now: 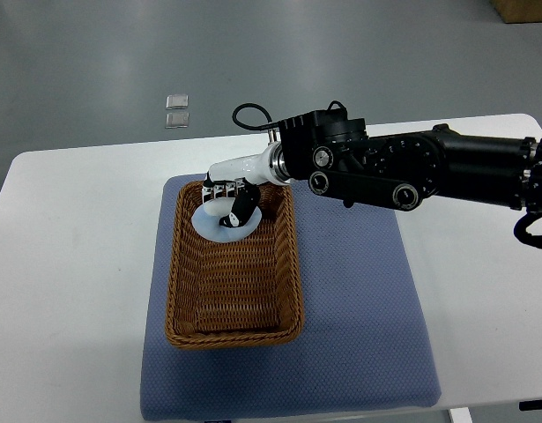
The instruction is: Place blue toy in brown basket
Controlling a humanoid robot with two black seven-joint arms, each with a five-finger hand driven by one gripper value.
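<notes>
A brown wicker basket (234,282) stands on a blue-grey mat on the white table. My right hand (228,201) reaches in from the right over the basket's far end. Its fingers are curled around a pale blue toy (219,228), which hangs just inside the basket near the far rim. I cannot tell whether the toy touches the basket floor. The black right arm (412,163) stretches across the table's far right. The left arm is out of view.
The blue-grey mat (359,317) covers the middle of the white table (68,264). Two small clear items (176,110) lie on the grey floor beyond the table. A brown box corner (522,9) shows at the top right.
</notes>
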